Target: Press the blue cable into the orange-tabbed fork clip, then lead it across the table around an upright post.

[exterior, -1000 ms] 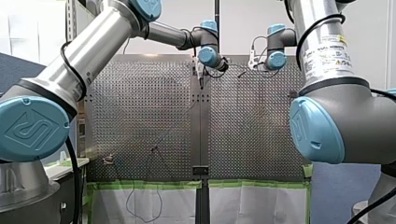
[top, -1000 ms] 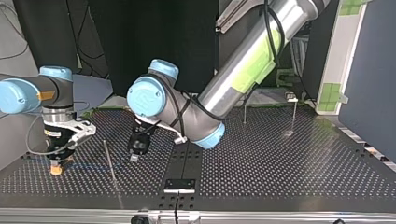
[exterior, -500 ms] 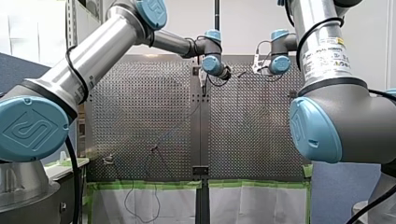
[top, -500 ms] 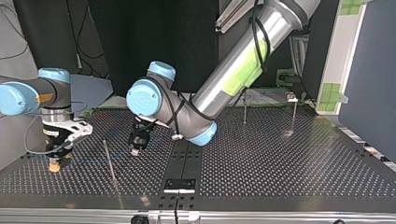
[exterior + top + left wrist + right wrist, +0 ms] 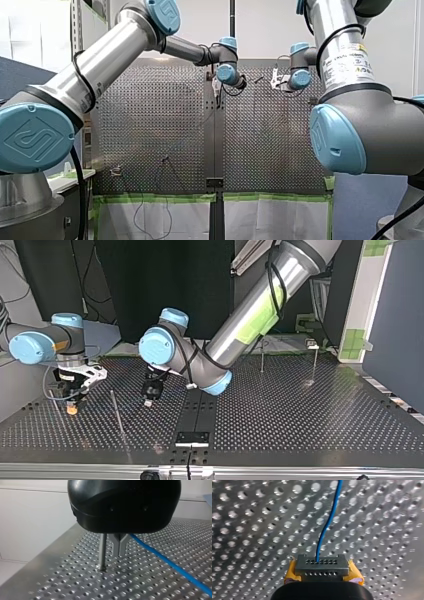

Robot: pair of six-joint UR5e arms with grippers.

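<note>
Between the fingers of my right claw [image 5: 322, 566] a thin, smooth blue cable [image 5: 329, 522] is clamped. It leaves a grey block [image 5: 322, 567] drilled with small holes and flanked by yellow pads [image 5: 292, 573]. From there it snakes away over the shiny metal surface [image 5: 262, 530], which is dotted with rows of round holes.

My left claw [image 5: 120, 547] has a rounded black housing [image 5: 125, 505] and two metal fingers [image 5: 115, 542] pressed together at the tips in a Y shape. A plain metal post [image 5: 102, 552] stands upright just beside them, and the cable passes close on their other side. I cannot tell whether it touches them.

Only the wrist views show the cable clearly. The top view shows both claws near each other at its left, with the post between them.
</note>
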